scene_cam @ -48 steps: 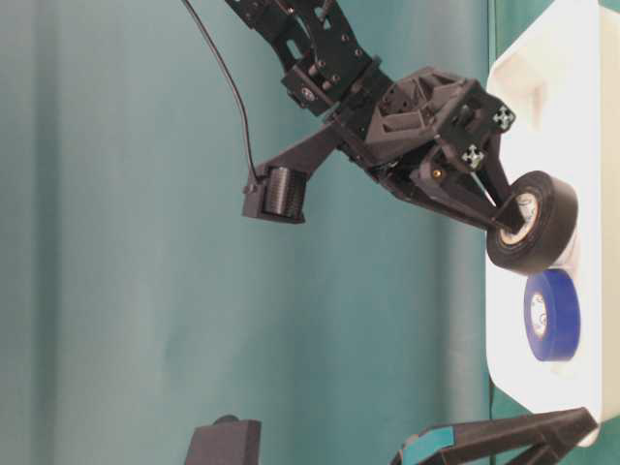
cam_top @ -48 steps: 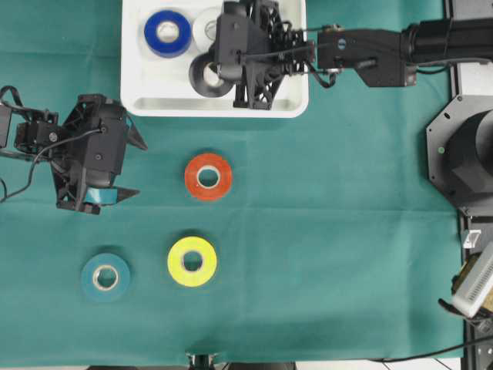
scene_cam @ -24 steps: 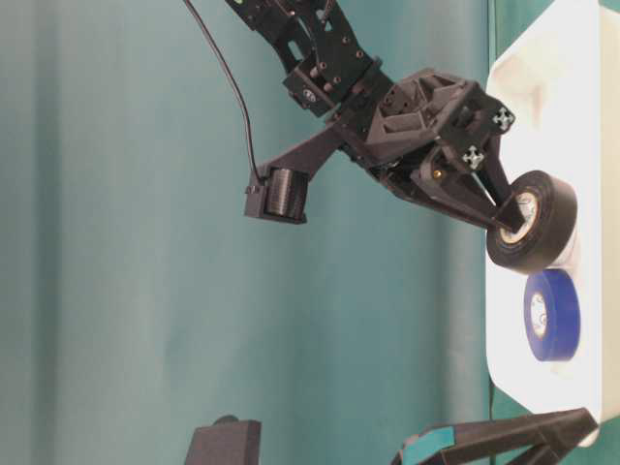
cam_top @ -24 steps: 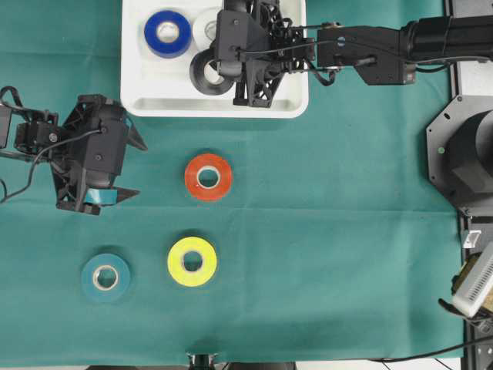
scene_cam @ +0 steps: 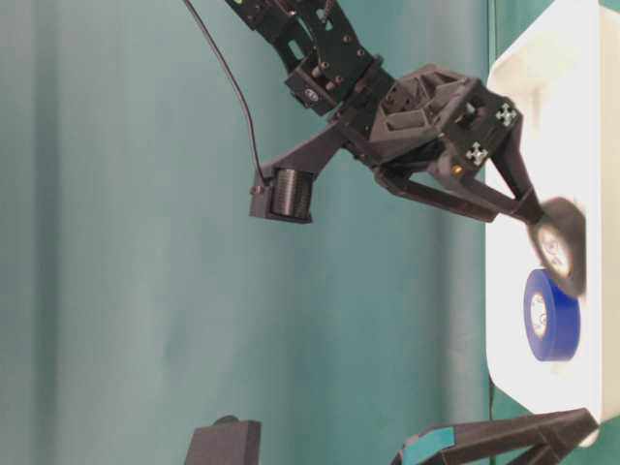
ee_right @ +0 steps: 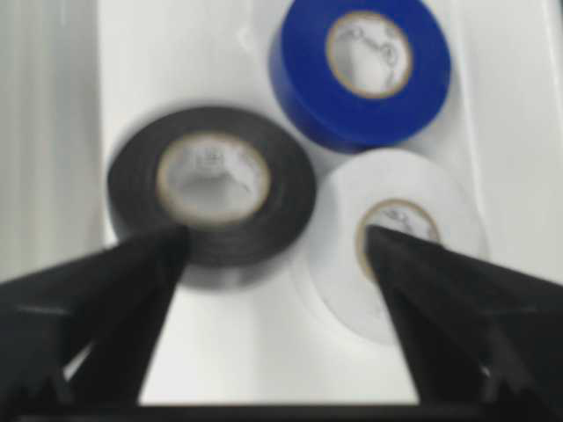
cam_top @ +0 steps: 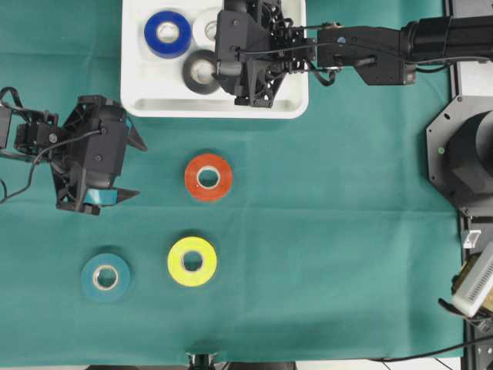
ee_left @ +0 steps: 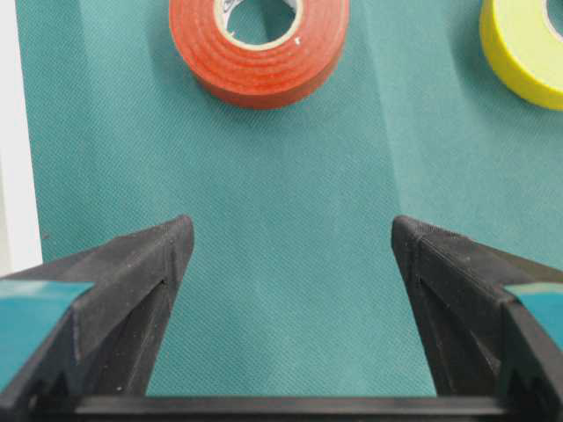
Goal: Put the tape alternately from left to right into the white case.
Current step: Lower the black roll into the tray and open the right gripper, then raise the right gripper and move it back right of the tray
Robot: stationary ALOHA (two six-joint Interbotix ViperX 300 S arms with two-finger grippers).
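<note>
- The black roll [cam_top: 202, 72] has left the right fingers [ee_right: 132, 290] since a second ago: then it hung pinched and tilted above the white case [cam_top: 154, 99]; now it is inside the case, blurred in the table-level view, and those fingers have parted.
- In the right wrist view it sits in front of the left fingertip, overlapping it, while the other fingertip lies over the white roll [ee_right: 396, 237]; the fingers stand spread, pinching nothing.
- The blue roll [cam_top: 168, 33] lies at the case's upper left in the overhead view, the white roll to its right and the black one below and between them, close together.
- On the green table [cam_top: 331, 231] the red-orange roll [cam_top: 208, 176] lies at centre, the yellow roll [cam_top: 192, 261] below it, the teal roll [cam_top: 105, 277] at lower left.
- The left fingers [ee_left: 132, 290] hang spread wide over bare cloth at the left edge, empty, the red-orange roll well ahead of them.
</note>
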